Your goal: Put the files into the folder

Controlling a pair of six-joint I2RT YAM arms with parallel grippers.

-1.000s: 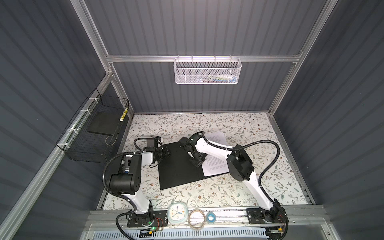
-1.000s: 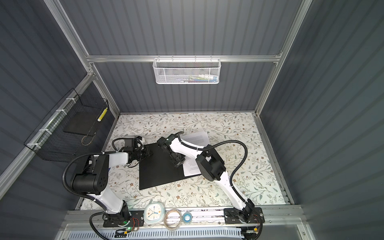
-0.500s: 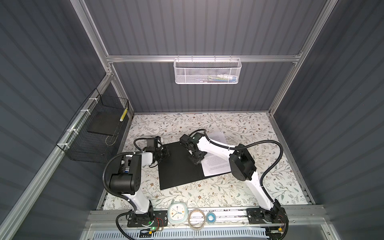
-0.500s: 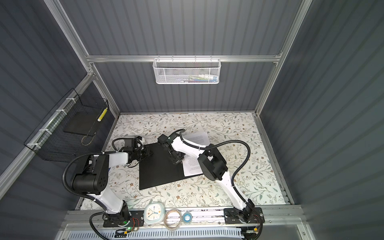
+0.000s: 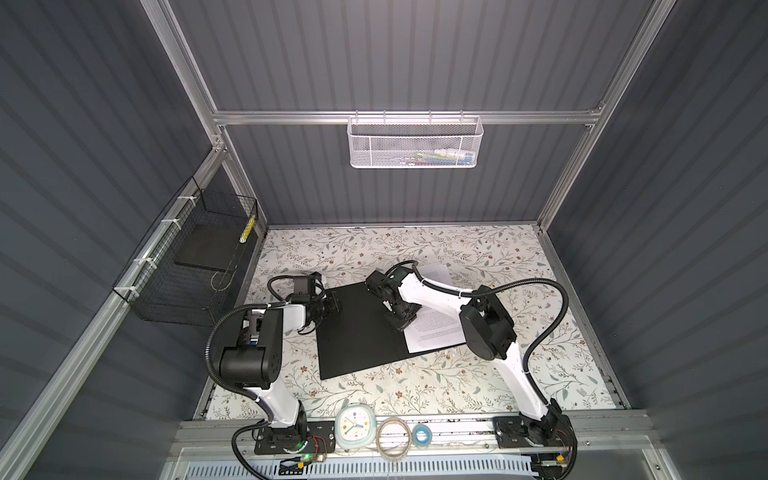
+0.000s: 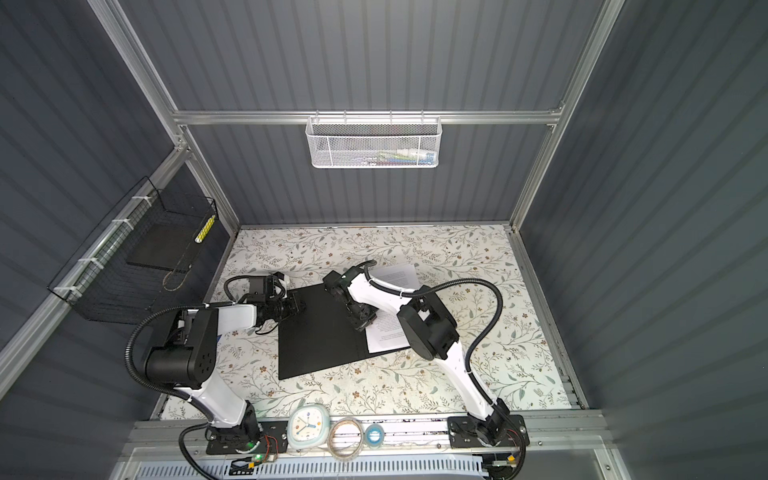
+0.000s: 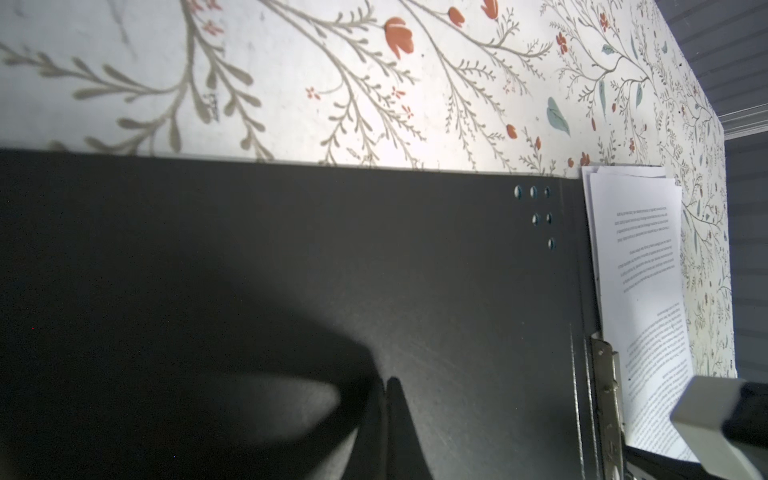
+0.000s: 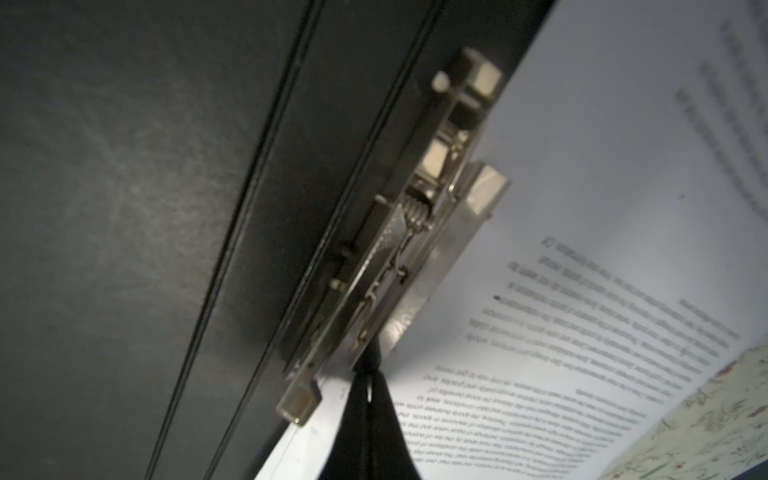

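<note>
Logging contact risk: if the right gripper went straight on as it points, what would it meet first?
Probably the metal clamp of the folder: the shut right gripper sits at its end, beside the files.

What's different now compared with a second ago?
The right arm's elbow drifted slightly rightward in the top views; the shut right gripper kept its tip at the metal clip of the folder, beside the files. Nothing was grabbed or released. The left gripper, folder and files stayed put.

Left end effector [image 5: 335,306] closed, low, right end effector [image 5: 400,326] closed, angled downward
</note>
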